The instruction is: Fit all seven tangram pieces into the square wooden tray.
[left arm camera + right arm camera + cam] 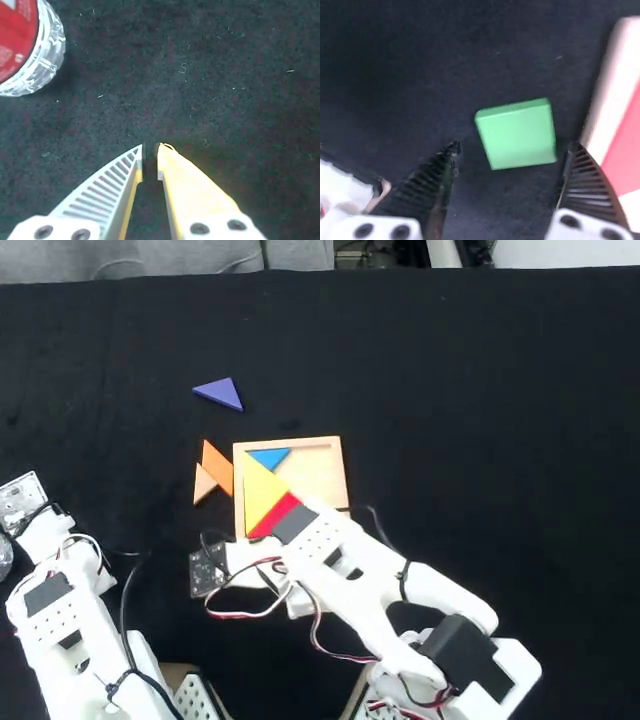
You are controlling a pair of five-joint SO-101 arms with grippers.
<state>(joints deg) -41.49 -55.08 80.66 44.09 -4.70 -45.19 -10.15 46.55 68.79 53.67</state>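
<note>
Right end effector [512,148] spread wide around the green square [516,132], which lies on the black surface [480,390] just beside the tray [335,465].

The tray holds blue [268,456], yellow [260,492] and red [278,514] pieces. An orange parallelogram and a light orange triangle lie beside its edge and a purple triangle [220,393] farther off. The left end effector [150,147] is slightly open and empty over bare surface, near a clear ribbed container [47,55] whose red label's print is unreadable.

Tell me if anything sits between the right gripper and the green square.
Nothing visible does. The green square lies bare on the black cloth, partly between the open fingers of the right gripper. The wooden tray runs close beside one finger, apart from the square.
</note>
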